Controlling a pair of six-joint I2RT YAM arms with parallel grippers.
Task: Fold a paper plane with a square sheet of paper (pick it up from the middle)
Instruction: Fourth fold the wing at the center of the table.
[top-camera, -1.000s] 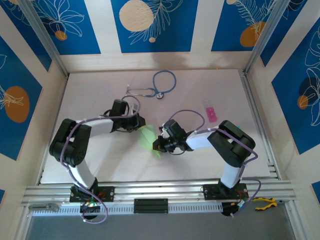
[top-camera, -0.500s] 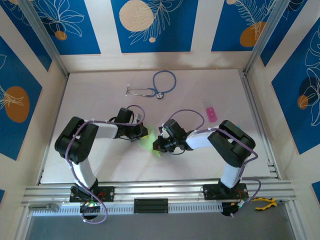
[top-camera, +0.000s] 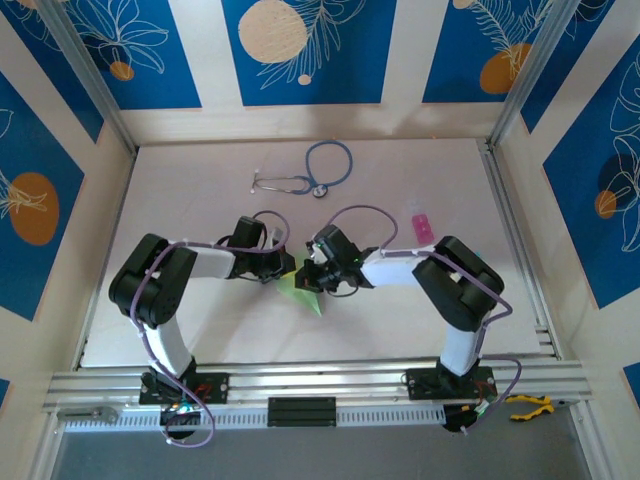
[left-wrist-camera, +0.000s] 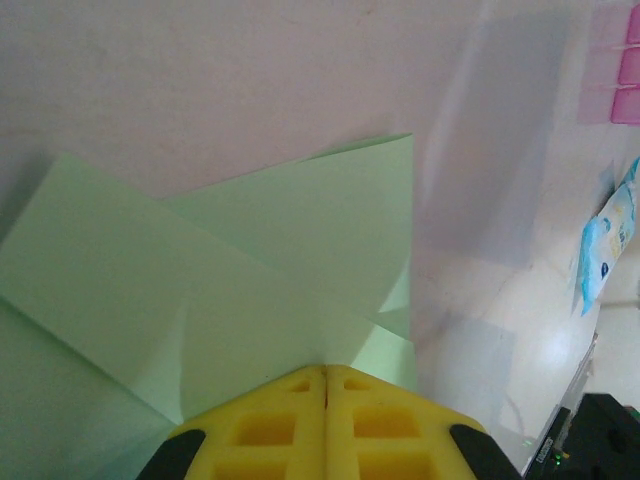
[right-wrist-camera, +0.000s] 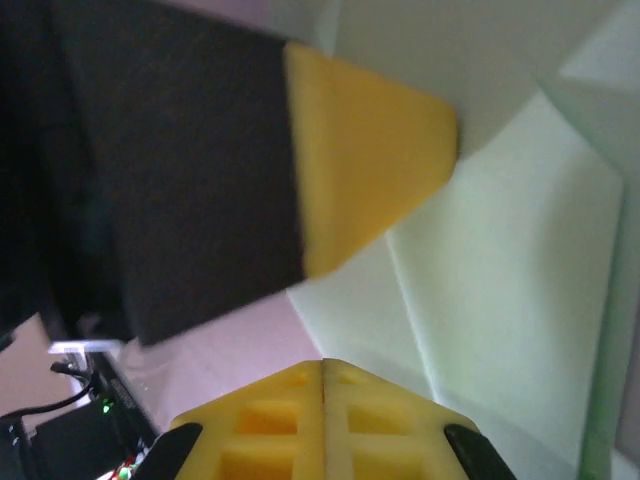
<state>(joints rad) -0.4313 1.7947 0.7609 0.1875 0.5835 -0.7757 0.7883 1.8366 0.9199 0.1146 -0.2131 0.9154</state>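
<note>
Two claws meet over one small job at the middle of the table. The left gripper and right gripper come nose to nose from left and right, with the square sheet of paper lying flat under both, its pointed corner aimed at the near edge.

- Paper: pale green, already creased. Left wrist view shows overlapping flaps with fold lines running in to the fingertips.
- Left claw: pads pressed together, tips down at the paper's edge. Probably there as an anchor so the sheet can't slide. Can't tell if a layer is caught between the pads.
- Right claw: pads also pressed together, nose low over the green. A shut tip makes a narrow blunt tool, so likely running or flattening a crease. Its wrist view shows the other claw's yellow fingertip just beside it.
- Risk, as I judge it: tips this near could knock each other or drag the fold askew.
- Off to the sides: stethoscope far, pink block and teal-and-white packet right, all well apart.
</note>
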